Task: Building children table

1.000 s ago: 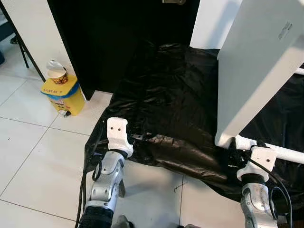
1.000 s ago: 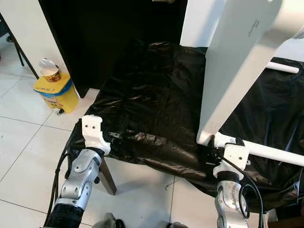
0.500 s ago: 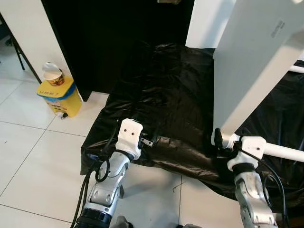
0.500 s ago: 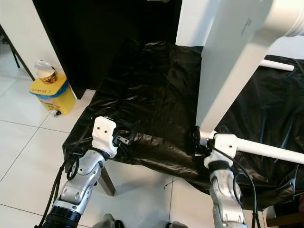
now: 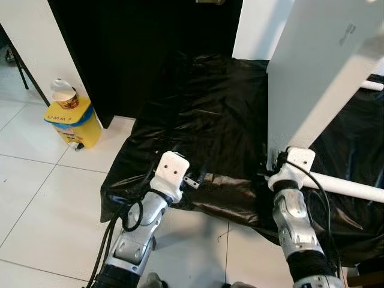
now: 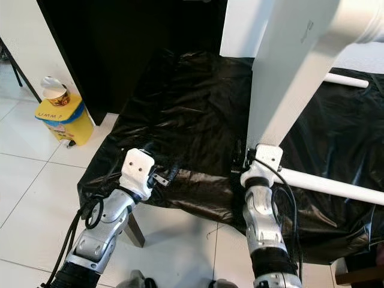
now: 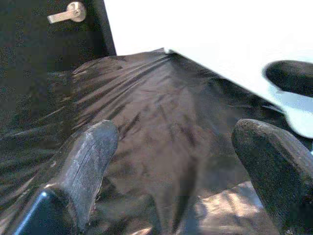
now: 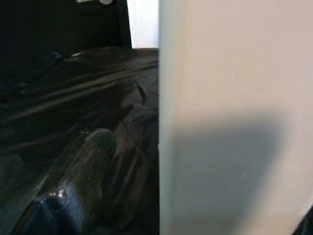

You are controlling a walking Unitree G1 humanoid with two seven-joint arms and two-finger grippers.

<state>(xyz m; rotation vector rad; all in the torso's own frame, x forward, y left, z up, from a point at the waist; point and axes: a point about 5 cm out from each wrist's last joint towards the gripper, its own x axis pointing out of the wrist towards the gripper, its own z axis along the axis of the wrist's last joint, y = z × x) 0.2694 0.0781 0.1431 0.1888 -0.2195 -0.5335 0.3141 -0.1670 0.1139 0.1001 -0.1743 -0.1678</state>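
Now look first at the black plastic sheet (image 5: 198, 114) draped over the surface across the middle of the frame, then at the white tabletop (image 5: 318, 66) tilted up at upper right, its white leg (image 5: 345, 187) running off to the right edge. Your right pincer (image 5: 277, 161) has moved in from lower right to the tabletop's bottom corner; you look set to steady it there. One finger (image 8: 83, 161) lies along the panel's edge; I cannot tell its opening. Your left pincer (image 7: 181, 161) has crept to the right over the sheet, spread wide, holding nothing.
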